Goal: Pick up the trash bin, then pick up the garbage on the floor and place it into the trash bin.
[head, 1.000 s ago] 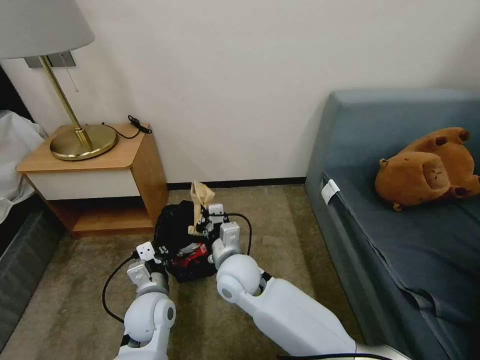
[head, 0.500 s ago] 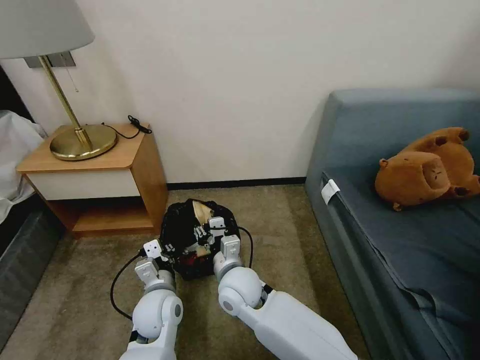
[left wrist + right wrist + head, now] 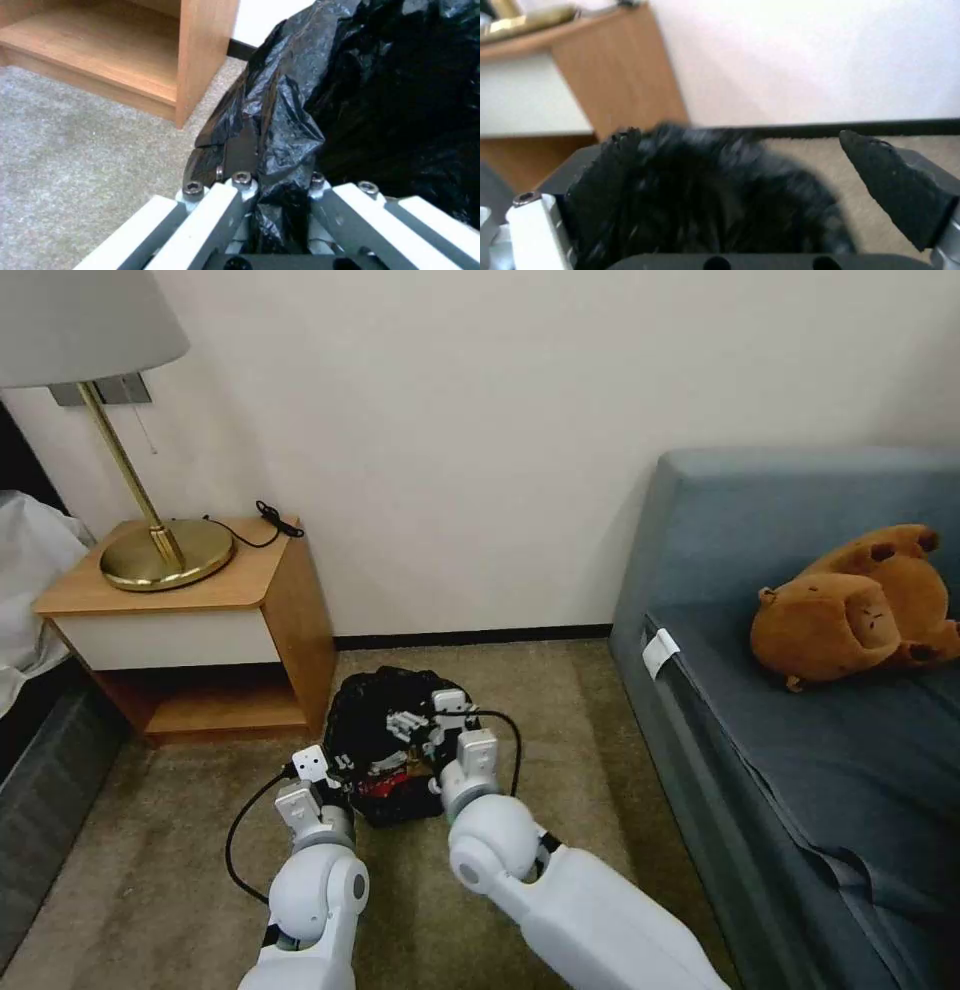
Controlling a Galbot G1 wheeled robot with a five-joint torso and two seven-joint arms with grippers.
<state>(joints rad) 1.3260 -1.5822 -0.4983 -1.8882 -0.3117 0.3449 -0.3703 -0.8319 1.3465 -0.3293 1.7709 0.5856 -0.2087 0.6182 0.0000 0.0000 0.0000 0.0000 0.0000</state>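
Note:
The trash bin (image 3: 362,710), lined with a glossy black bag, sits low over the carpet in front of the nightstand. My left gripper (image 3: 340,768) is at its near rim; in the left wrist view its fingers (image 3: 240,150) are shut on a fold of the bag (image 3: 375,93). My right gripper (image 3: 405,728) hovers over the bin's mouth. In the right wrist view it is open, its black pads (image 3: 890,180) wide apart above the bag (image 3: 705,195) with nothing between them. A red snack packet (image 3: 388,784) of the garbage shows inside the bin.
A wooden nightstand (image 3: 200,610) with a brass lamp (image 3: 165,555) stands just left of the bin. A blue sofa (image 3: 800,750) with a brown plush toy (image 3: 850,615) is on the right. A bed edge (image 3: 30,570) is at far left. Open carpet (image 3: 560,720) lies between bin and sofa.
My right gripper, which held a tan paper piece up above the bin, opened; the paper has dropped out of sight. The left gripper kept its hold on the bin.

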